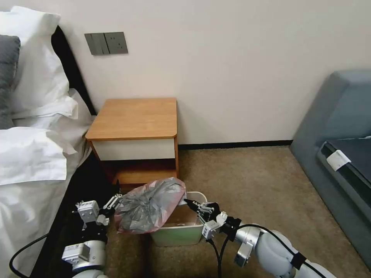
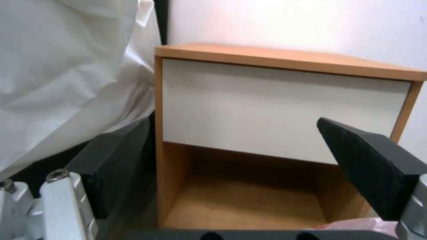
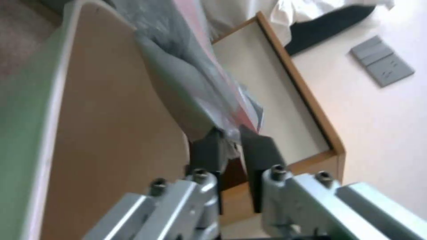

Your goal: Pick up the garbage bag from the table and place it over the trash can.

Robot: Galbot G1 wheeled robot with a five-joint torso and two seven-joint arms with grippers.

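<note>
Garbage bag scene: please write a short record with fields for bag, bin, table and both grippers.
garbage bag: draped over the left part of the trash can, not yet spread around the rim
table: top bare, behind the bin
right gripper: shut on the bag's edge at the bin's far rim
left gripper: open, beside the bag

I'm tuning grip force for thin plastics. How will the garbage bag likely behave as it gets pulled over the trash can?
The garbage bag is probably floppy and light: it hangs crumpled over the trash can. Its thin, glossy film may slip or tear where the right gripper pinches one edge. The open left gripper sits beside it.
</note>
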